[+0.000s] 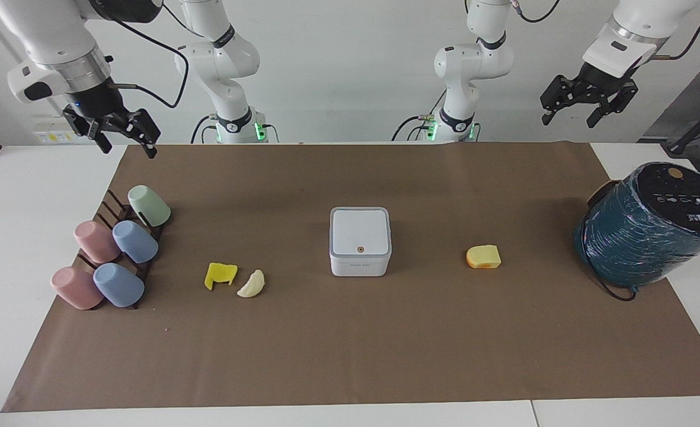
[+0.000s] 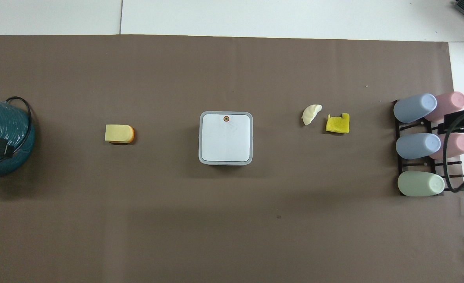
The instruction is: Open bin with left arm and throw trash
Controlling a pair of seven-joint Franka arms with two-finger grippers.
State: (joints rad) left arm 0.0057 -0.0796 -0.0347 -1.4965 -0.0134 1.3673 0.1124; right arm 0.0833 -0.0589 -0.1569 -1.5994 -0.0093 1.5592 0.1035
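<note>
Fingers of both the left gripper (image 1: 587, 110) and right gripper (image 1: 125, 137) are standing apart, waiting raised; bin (image 1: 360, 240) is sitting lid-closed, trash scraps (image 1: 220, 275) lying beside it.

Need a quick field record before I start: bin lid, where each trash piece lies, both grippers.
bin: mid-table, lid closed
yellow piece: toward the right arm's end, beside the cream wedge
spongy chunk: toward the left arm's end
left gripper: open, raised, holding nothing
right gripper: open, raised, holding nothing
trash in bin: none seen
</note>
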